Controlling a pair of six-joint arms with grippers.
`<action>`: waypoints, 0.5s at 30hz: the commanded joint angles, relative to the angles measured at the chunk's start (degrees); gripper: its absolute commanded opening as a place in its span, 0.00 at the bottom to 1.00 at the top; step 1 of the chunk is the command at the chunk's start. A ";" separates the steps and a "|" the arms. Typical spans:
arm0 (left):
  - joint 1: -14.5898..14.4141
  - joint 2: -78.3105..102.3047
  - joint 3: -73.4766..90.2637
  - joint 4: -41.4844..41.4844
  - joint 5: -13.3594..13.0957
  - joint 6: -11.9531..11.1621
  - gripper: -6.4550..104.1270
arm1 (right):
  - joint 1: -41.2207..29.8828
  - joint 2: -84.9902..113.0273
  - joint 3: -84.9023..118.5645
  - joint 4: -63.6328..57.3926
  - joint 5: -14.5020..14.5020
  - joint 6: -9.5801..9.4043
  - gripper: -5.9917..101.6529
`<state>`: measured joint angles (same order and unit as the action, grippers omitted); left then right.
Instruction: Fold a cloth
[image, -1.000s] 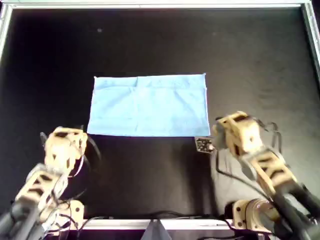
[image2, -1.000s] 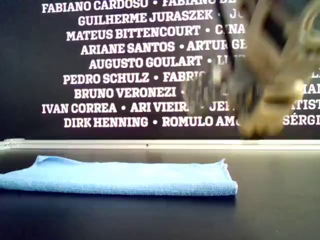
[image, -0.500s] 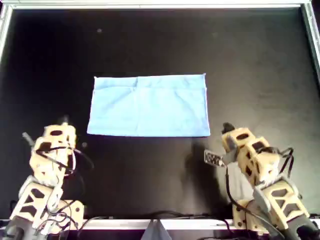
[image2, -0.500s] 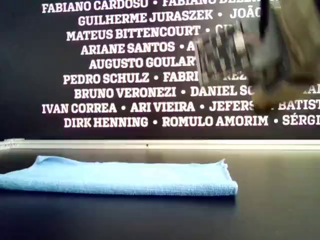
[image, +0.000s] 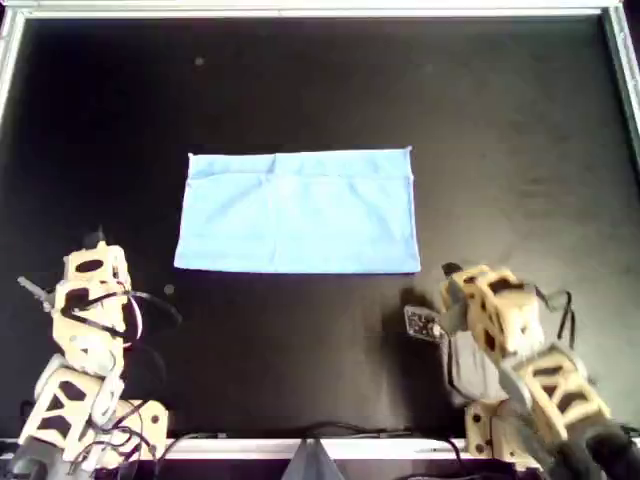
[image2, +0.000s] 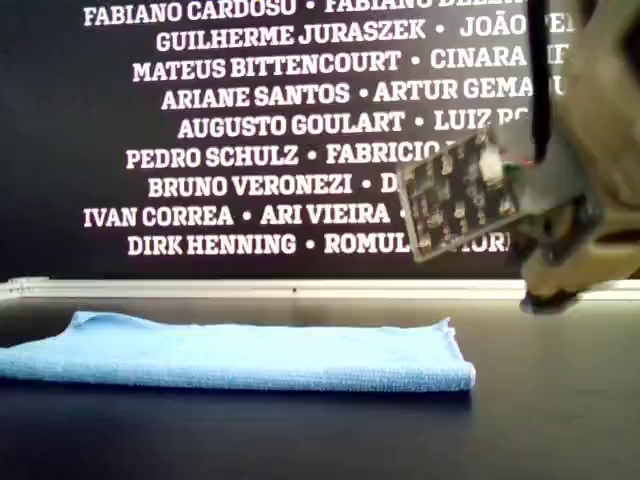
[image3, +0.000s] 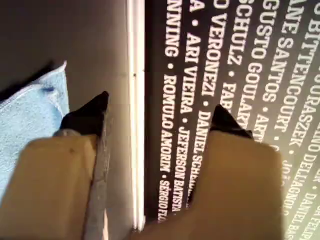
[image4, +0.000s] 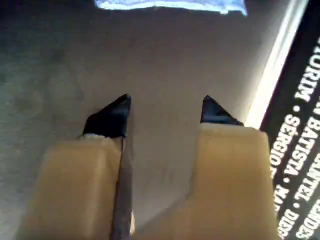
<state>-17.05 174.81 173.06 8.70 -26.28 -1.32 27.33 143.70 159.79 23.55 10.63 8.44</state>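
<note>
The light blue cloth (image: 300, 212) lies flat on the black table as a wide rectangle, folded in two, with a faint crease near its far edge. It rests low and flat in the exterior view (image2: 250, 355). My left gripper (image: 92, 262) hovers at the overhead view's lower left, open and empty (image3: 160, 107), with the cloth (image3: 25, 115) off to one side of it. My right gripper (image: 462, 285) hangs below the cloth's near right corner in the overhead view, also open and empty (image4: 166, 104). The cloth's edge (image4: 170, 5) lies well ahead of it.
A metal rail (image: 300, 10) frames the black table (image: 500, 120). Behind the rail stands a dark wall with white names (image2: 250, 125). A small circuit board (image: 422, 322) sticks out from the right arm (image2: 585, 200), which fills the exterior view's right.
Both arms have drawn back from the cloth toward the overhead view's bottom edge. The right gripper has left the cloth's near right corner. The cloth has not moved.
</note>
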 joint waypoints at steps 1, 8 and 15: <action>0.00 0.79 -0.70 -0.35 -0.35 0.18 0.69 | 0.53 -16.44 -11.95 -0.09 -1.67 0.44 0.57; 0.00 0.70 -0.70 -0.35 -0.35 0.18 0.69 | 0.53 -27.25 -19.60 -0.18 -12.30 0.62 0.73; 0.00 0.70 -0.70 -0.35 -0.35 0.18 0.69 | 0.35 -28.65 -20.48 -0.62 -12.57 0.62 0.81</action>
<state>-17.05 174.81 173.06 8.70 -26.28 -1.32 27.77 115.49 143.00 23.55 -1.67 8.79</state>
